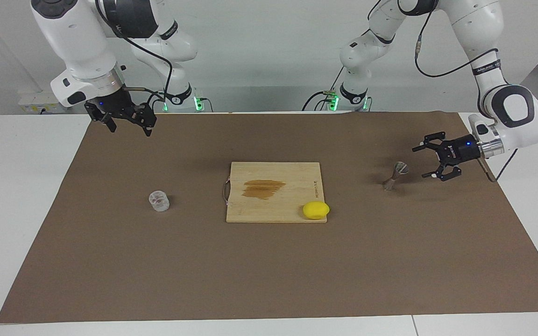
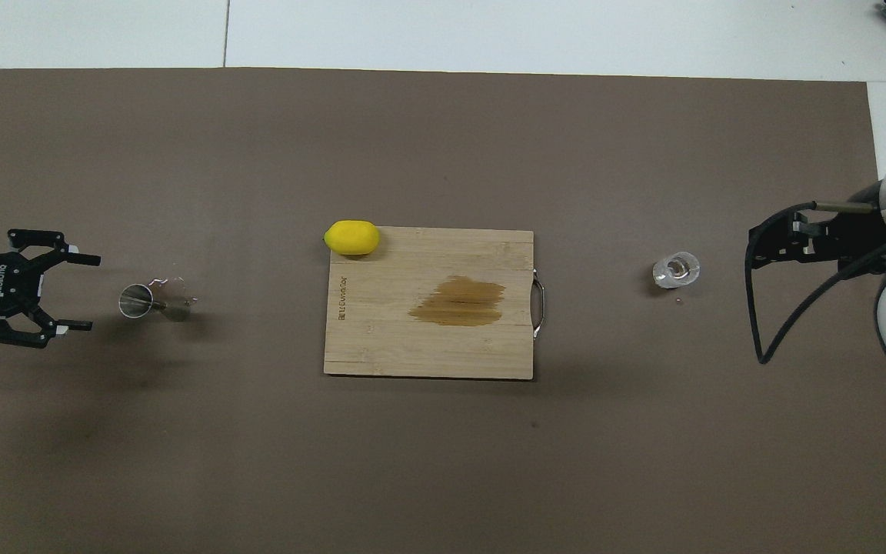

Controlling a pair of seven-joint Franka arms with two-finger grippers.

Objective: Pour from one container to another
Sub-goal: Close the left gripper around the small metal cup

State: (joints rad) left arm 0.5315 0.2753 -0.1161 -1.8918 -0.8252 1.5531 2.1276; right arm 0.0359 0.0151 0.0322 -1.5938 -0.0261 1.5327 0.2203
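Brown matting covers the worktop [image 1: 110, 261]. Left gripper [image 1: 428, 161], jaws spread, hangs at three o'clock of the upright jigger [image 1: 395, 175], apart. Right gripper [image 1: 129, 127], jaws spread, waits at eleven o'clock of the glass cup [image 1: 159, 201].

A cutting board [image 1: 273, 191] is laid at the middle of the table mat [image 1: 269, 270]; a lemon [image 1: 316, 210] is set on the board's corner farther from the robots, toward the left arm's end; a metal jigger [image 1: 394, 175] is stood on the mat toward the left arm's end, well apart from the board; a glass cup [image 1: 159, 201] is stood on the mat toward the right arm's end, somewhat farther from the robots than the jigger.
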